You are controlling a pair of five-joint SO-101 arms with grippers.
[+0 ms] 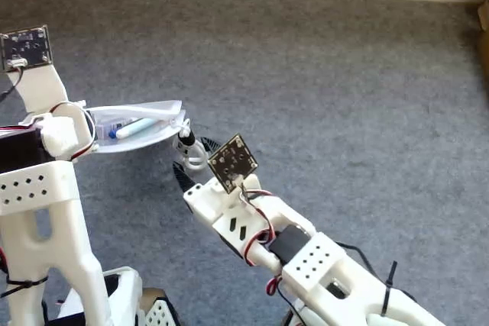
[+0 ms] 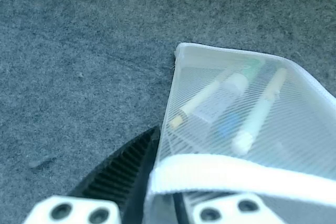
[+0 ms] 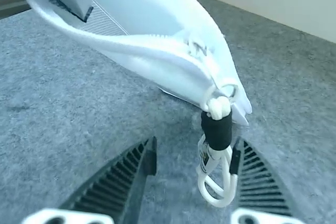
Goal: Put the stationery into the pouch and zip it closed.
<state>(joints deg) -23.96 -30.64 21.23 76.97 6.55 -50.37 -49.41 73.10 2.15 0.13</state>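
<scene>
A translucent white pouch (image 1: 145,124) hangs just above the grey carpet, held at one end by my left gripper (image 2: 163,153), which is shut on its edge. Inside it lie a pale pen (image 2: 258,116), a second pen (image 2: 199,102) and a small blue-capped item (image 1: 131,128). A white zipper band (image 3: 131,45) runs along the pouch's top. From its far end dangles the zipper pull (image 3: 216,129), a black sleeve with a white cord loop. My right gripper (image 3: 193,149) is open with that loop hanging between its fingers, close to one finger (image 3: 254,174).
Grey carpet (image 1: 344,74) covers the whole surface, with a pale wall strip along the far edge. The left arm's white body (image 1: 46,211) stands at the near left, and the right arm (image 1: 306,257) comes in from the near right.
</scene>
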